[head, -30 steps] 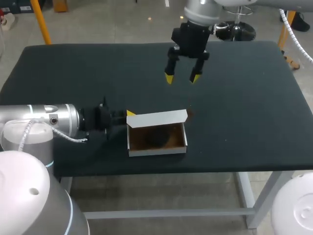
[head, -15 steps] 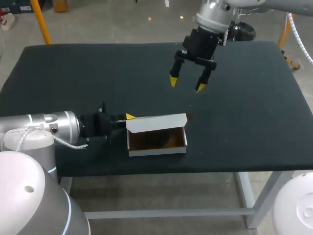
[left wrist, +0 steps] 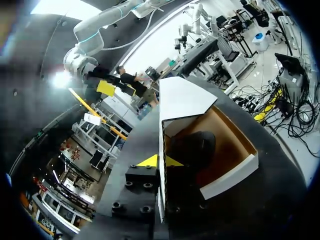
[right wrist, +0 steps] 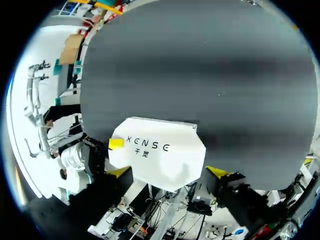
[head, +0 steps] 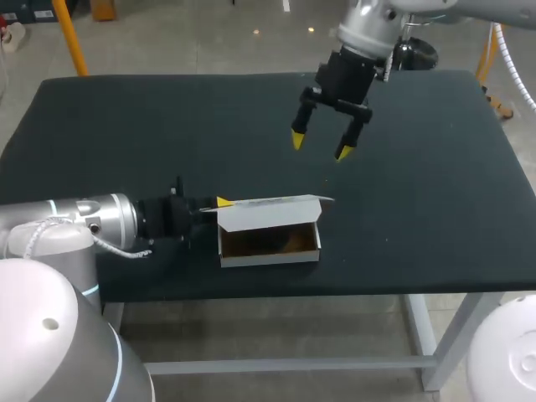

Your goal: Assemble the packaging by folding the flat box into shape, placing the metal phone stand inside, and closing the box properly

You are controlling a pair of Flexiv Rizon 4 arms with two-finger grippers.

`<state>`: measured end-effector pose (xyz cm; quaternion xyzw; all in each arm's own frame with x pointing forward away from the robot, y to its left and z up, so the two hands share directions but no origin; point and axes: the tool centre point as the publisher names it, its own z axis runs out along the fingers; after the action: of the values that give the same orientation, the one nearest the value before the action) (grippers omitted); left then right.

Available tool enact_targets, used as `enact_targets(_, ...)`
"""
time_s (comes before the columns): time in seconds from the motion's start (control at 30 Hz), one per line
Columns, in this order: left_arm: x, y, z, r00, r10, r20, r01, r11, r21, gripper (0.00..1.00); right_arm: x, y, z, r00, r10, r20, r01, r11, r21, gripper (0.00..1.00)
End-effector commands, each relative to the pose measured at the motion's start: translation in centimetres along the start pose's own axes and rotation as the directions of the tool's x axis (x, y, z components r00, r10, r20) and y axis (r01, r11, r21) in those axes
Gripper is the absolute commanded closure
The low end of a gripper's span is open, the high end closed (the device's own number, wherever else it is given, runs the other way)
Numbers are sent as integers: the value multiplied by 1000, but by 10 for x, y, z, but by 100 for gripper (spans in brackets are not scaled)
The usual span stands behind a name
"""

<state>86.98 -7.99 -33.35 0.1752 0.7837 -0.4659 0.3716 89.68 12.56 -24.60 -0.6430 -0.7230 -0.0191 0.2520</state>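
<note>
The box (head: 268, 249) sits close to the bench's (head: 435, 209) near edge, a little left of its middle. It is folded into shape and open, and its white lid (head: 270, 211) rises from the back wall and leans forward over the cavity. The left hand (left wrist: 161, 161) lies low at the box's left end, and its two yellow tips appear pressed on either side of the thin upright panel along the back, clamped on it. Farther off, above the bench's middle towards the far edge, the right hand (head: 322, 145) hangs in the air with its fingers wide apart and nothing between them. The box is likely light, thin card, stiff across its panels but easy to dent or crease, so a hard pinch on a wall would mark it. The lid is probably best pushed flat near its free front edge, where the tuck flap is, while the left hand steadies the box. The metal phone stand (left wrist: 192, 149) should add weight low down, though it may slide on the smooth card. Only the left wrist view shows that dark stand lying on the brown floor of the box. In the head view the cavity is merely dim. The right wrist view looks down on the lid's outer face and sees nothing inside.
</note>
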Motion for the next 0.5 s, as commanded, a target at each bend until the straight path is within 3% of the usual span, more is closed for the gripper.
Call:
enact_targets(0.03,6,1,3,1000,13,9,-13,1000,-7,100,0,5,3,999,45,8,-45,997,68,0)
enact_targets(0.27,10,1,3,999,30,13,-30,1000,-3,100,-6,-9,13,997,75,4,-75,992,106,0)
enact_targets(0.37,11,1,1,999,34,15,-34,999,-2,100,-8,-14,21,1000,29,8,-29,993,110,19)
enact_targets(0.43,13,1,1,999,40,16,-40,999,-2,100,-11,-15,28,1000,13,18,-15,995,95,24)
enact_targets(0.5,14,1,0,999,44,14,-44,999,-3,100,-14,-16,35,1000,-13,8,12,995,101,47)
